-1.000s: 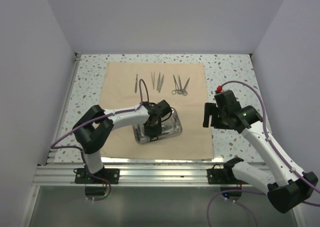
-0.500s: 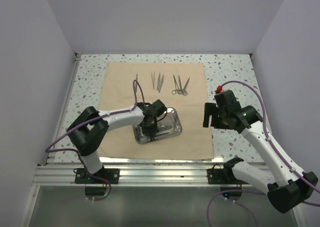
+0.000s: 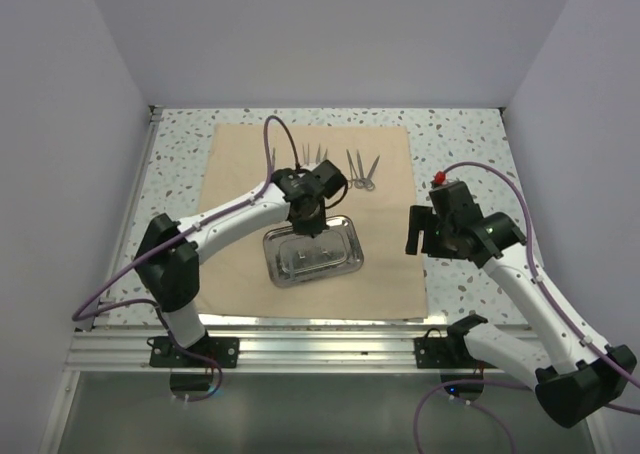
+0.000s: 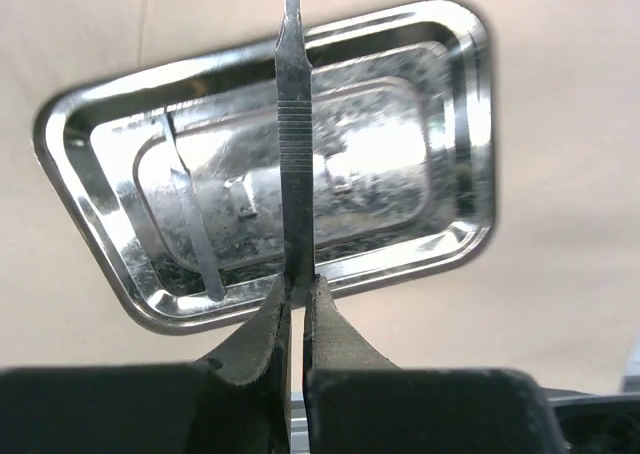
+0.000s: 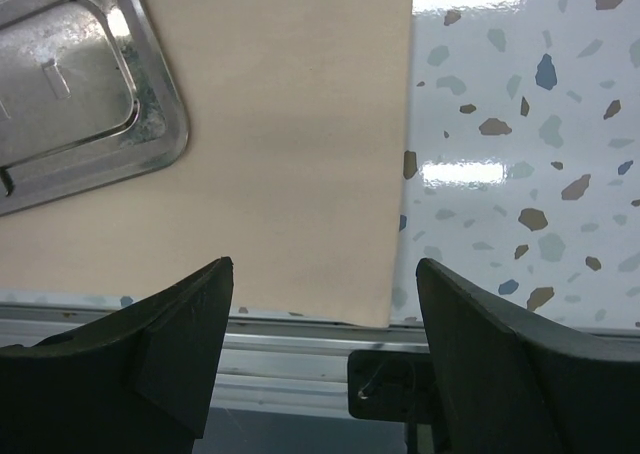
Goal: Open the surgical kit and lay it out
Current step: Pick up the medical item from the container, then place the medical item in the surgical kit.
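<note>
Kit tool (image 4: 293, 124) just lifted from tray (image 4: 475, 124), pinched in my left fingers (image 4: 345, 349); right fingers (image 5: 180, 324) gape empty; I'd lay it out next.

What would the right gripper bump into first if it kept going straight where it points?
Most likely the tan cloth: the open right gripper points down at it, near its right edge, with nothing in between. The steel tray lies off to the side. Depth is hard to judge.
</note>
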Motion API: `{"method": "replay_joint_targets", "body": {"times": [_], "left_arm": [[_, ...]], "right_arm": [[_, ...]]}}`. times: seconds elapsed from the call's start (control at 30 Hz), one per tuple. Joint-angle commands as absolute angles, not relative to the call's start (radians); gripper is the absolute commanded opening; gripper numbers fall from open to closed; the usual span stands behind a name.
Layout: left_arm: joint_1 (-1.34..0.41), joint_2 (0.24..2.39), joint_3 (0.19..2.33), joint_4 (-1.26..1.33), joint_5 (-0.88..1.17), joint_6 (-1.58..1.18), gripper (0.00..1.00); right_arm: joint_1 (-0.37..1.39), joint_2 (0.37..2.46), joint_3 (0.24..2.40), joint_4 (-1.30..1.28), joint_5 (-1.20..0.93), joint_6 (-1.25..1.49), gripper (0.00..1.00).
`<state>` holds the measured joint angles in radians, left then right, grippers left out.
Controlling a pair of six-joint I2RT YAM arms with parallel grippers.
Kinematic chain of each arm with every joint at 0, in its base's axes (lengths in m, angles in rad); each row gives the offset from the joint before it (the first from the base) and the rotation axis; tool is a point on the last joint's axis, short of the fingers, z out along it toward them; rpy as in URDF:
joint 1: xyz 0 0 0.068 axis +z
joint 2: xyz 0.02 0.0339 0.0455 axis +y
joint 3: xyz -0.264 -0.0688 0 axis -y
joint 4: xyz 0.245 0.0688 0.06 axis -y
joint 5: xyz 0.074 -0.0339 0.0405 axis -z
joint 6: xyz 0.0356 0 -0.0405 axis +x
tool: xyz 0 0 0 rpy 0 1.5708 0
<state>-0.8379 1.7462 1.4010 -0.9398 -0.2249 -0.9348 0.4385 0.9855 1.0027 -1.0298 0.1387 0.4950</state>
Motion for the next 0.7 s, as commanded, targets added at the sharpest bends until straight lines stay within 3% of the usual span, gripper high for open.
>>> {"method": "replay_joint_targets", "body": {"times": [0.0,0.27,0.67], "left_arm": [[-0.821,1.747,1.596,-1.066,-0.325,-0.871,0.00],[-0.640,1.890,1.738,-0.999,-0.379,-0.694,0.00],[-0.425,2.235,2.129,-0.907,-0.391,-0.428,0.00]], "right_arm": [[0.442,0.983,0.992,-1.002,0.144,0.508,0.78],[0.443,1.023,1.020,-0.994,0.164,0.515,0.78],[0.443,1.115,1.080,-1.005,0.216,0.518,0.78]]}}
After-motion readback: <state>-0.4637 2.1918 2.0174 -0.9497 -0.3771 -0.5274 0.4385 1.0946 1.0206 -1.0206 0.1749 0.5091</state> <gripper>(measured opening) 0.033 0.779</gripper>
